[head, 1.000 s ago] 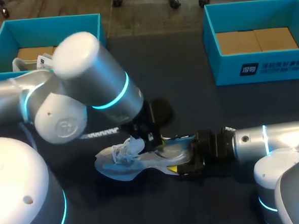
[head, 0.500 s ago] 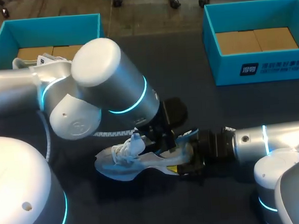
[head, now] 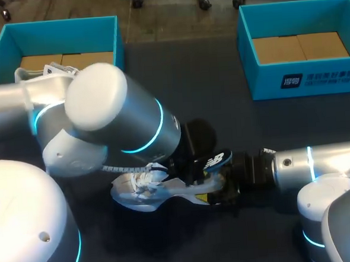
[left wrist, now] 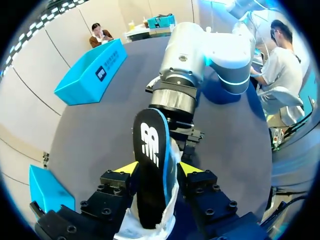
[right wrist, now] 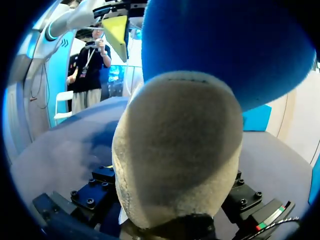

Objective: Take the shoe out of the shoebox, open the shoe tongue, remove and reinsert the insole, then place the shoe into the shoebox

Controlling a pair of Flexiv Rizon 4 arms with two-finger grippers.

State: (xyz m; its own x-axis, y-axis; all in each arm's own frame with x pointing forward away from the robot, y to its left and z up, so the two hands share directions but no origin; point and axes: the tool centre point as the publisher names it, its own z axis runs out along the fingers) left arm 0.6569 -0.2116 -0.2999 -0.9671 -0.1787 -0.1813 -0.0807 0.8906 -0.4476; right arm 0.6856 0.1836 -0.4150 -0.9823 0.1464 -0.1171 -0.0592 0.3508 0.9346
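The white shoe [head: 144, 189] stands upright on the dark surface [head: 209, 99]. The left gripper [left wrist: 159, 168] has its jaws clamped on the dark insole [left wrist: 150, 145] (white logo, blue edge), which stands partly out of the shoe. The right gripper [head: 219, 190] has its jaws closed on the heel.

The insole [head: 217, 159] — drawn farther out of the shoe [head: 140, 190].

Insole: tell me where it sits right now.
Left wrist view: the insole stands clamped between the left gripper's fingers, rising out of the shoe at mid-table.
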